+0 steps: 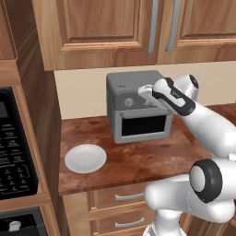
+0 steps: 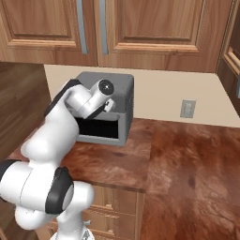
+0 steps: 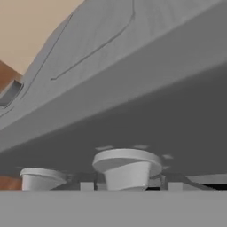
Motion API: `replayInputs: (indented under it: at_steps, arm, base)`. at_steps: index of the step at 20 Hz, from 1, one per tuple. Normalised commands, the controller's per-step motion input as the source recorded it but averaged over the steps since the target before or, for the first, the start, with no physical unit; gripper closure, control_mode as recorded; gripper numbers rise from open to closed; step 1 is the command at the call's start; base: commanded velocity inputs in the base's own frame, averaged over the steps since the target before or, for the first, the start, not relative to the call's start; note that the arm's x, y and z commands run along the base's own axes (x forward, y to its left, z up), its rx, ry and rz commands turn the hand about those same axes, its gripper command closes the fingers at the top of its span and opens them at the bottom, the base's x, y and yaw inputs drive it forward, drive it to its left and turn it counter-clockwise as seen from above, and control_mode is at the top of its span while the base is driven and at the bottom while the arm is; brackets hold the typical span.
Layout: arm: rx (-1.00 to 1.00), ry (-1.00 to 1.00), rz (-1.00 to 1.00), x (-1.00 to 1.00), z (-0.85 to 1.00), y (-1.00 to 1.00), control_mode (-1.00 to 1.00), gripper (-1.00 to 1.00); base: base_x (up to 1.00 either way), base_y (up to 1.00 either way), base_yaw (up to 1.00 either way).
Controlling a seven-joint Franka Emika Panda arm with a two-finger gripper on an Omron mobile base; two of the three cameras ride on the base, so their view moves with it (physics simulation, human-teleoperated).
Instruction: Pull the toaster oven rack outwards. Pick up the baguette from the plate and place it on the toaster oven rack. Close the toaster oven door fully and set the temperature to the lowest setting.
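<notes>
At the upper middle of the left base view, the hand (image 1: 144, 92) is pressed to the knob row of the toaster oven (image 1: 120, 83), jaws half-parted around the middle knob (image 3: 127, 167), whether gripping I cannot tell.

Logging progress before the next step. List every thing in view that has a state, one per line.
toaster oven door: shut.
plate: bare, flat on the counter.
end effector: at the toaster oven's knob row, a knob right ahead of it; grip cannot be told.
upper cabinet doors: shut.
</notes>
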Motion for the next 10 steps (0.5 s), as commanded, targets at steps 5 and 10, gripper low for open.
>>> replayInputs:
  at_steps: [5, 10]
  arm:
    - [-0.38, -0.44, 0.24, -0.41, -0.25, 0.00, -1.00, 1.00]
    - [-0.44, -0.44, 0.30, -0.26, -0.31, 0.00, -1.00, 1.00]
  base:
    - [0.00, 0.00, 0.00]
    - [0.00, 0.00, 0.00]
